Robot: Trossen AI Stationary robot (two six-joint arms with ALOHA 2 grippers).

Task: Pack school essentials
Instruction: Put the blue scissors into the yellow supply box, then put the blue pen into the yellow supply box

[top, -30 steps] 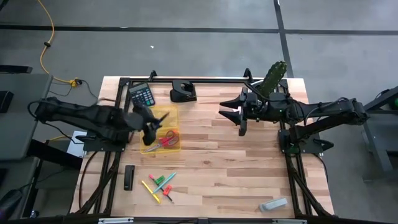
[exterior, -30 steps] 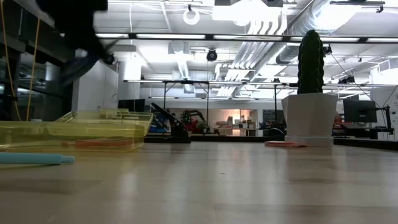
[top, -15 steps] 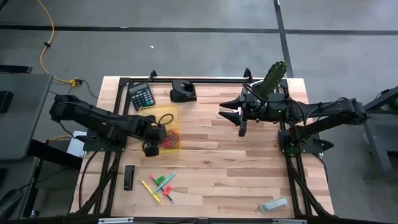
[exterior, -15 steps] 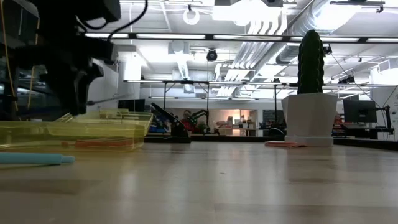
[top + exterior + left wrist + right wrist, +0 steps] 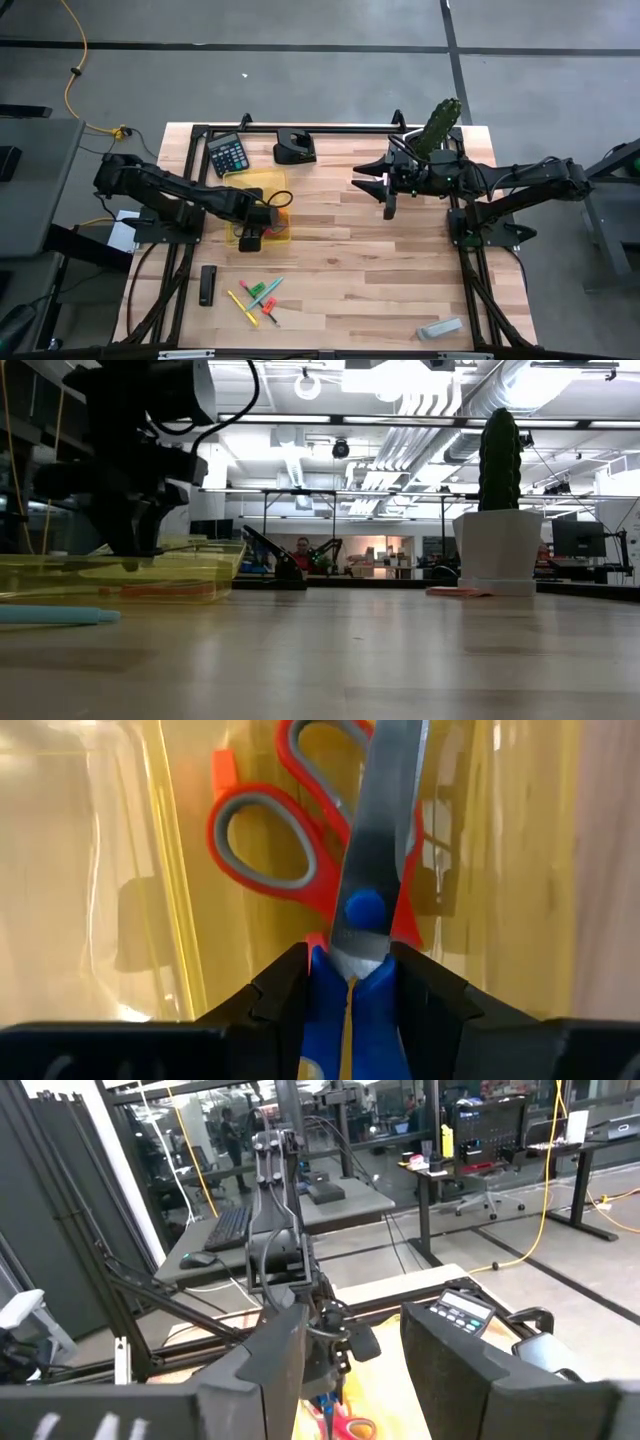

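Note:
My left gripper (image 5: 252,238) points down over the near end of a clear yellow tray (image 5: 262,190), shut on blue-handled scissors (image 5: 362,910). In the low view that gripper (image 5: 133,550) hangs just over the tray (image 5: 120,575). Red-handled scissors (image 5: 285,840) lie flat on the tray's floor under the blades. Several pens (image 5: 258,298) lie on the table near its front left. A pink pad (image 5: 455,592) lies at the foot of the cactus pot. My right gripper (image 5: 360,175) stands open and level, high above the table's right half, with nothing between its fingers (image 5: 270,1365). My left gripper pinches the blue scissors by the blue handle part just behind the pivot (image 5: 345,982), between its two fingers. The fingers come from above, pointing down, along the scissors. The shut blades (image 5: 385,810) stick out past the fingertips, down into the tray over the red scissors; whether the tip touches anything I cannot tell.
A calculator (image 5: 228,153) and a black device (image 5: 295,147) sit at the far edge. The cactus in its white pot (image 5: 497,550) stands far right. A black bar (image 5: 207,285) lies front left and a grey object (image 5: 440,328) front right. Bare wood lies between.
My left gripper has come down over the tray and shifted toward the table's near edge, tipping and rolling until it points almost straight down. The blue scissors have gone with it and now hang blades-down into the tray. The right arm has kept still.

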